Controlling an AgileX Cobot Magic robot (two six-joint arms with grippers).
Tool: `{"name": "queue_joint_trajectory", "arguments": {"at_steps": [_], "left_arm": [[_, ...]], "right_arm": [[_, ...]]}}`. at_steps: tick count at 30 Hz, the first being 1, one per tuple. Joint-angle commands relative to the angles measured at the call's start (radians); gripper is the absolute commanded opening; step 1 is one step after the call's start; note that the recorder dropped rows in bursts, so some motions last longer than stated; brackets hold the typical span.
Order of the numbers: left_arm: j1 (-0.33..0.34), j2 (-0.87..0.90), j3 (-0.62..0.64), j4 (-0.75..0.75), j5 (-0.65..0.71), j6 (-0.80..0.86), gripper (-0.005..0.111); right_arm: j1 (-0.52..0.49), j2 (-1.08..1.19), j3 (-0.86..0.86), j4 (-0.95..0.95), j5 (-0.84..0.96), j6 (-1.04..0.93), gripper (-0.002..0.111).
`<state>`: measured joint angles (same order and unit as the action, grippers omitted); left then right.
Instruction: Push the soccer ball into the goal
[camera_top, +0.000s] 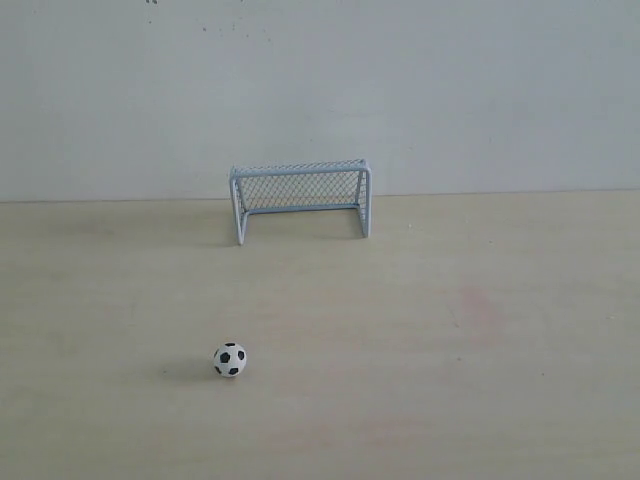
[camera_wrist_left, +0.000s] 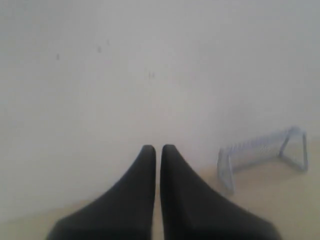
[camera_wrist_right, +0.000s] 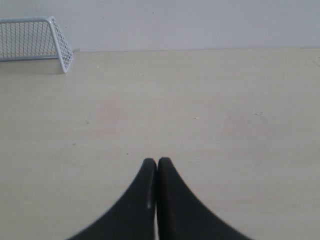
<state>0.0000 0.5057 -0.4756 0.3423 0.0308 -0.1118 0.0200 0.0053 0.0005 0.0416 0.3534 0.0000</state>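
Right now I see the soccer ball (camera_top: 229, 359) resting alone on the pale surface (camera_top: 450, 330), at about 7 o'clock from the goal (camera_top: 300, 195) and well apart from it. The goal stands near the wall (camera_top: 320, 90), its mouth facing my exterior camera. My left tool (camera_wrist_left: 158, 150) and right tool (camera_wrist_right: 157, 162) both have their fingers drawn together, gripping nothing.

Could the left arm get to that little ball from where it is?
Probably yes. The ball lies alone on the table, left of middle, with nothing beside it. But the left gripper is out of the overall view, so its distance is unclear.
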Motion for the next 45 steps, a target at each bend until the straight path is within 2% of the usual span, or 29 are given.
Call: {"name": "queue_joint_trajectory", "arguments": {"at_steps": [1,5,7,9,12,13,16,22,27,29,41,45], "left_arm": [[0.001,0.235,-0.084,0.05,0.2,0.086,0.004],[-0.005,0.457,-0.166,-0.001,0.228,0.112,0.004],[-0.038,0.556,-0.202,-0.062,0.267,0.189,0.004],[-0.079,0.632,-0.226,-0.112,0.355,0.407,0.004],[-0.147,0.761,-0.243,-0.238,0.548,0.936,0.004],[-0.169,0.805,-0.246,-0.271,0.631,1.172,0.004],[-0.206,0.886,-0.246,-0.342,0.709,1.504,0.004],[-0.233,0.96,-0.246,-0.614,0.518,1.555,0.004],[-0.233,0.967,-0.246,-0.948,0.464,1.839,0.004],[-0.233,0.969,-0.246,-1.027,0.464,1.953,0.004],[-0.233,1.079,-0.248,-1.064,0.42,2.05,0.004],[-0.233,1.135,-0.294,-1.064,0.418,2.048,0.004]], "right_arm": [[0.002,-0.005,-0.001,0.0,-0.005,0.0,0.0],[0.002,-0.005,-0.001,0.0,-0.005,0.0,0.0],[0.002,-0.005,-0.001,0.0,-0.005,0.0,0.0],[0.002,-0.005,-0.001,0.0,-0.005,0.0,0.0],[0.002,-0.005,-0.001,0.0,-0.005,0.0,0.0],[0.002,-0.005,-0.001,0.0,-0.005,0.0,0.0],[0.002,-0.005,-0.001,0.0,-0.005,0.0,0.0],[0.002,-0.005,-0.001,0.0,-0.005,0.0,0.0],[0.002,-0.005,-0.001,0.0,-0.005,0.0,0.0],[0.002,-0.005,-0.001,0.0,-0.005,0.0,0.0],[0.002,-0.005,-0.001,0.0,-0.005,0.0,0.0],[0.002,-0.005,-0.001,0.0,-0.005,0.0,0.0]]}}
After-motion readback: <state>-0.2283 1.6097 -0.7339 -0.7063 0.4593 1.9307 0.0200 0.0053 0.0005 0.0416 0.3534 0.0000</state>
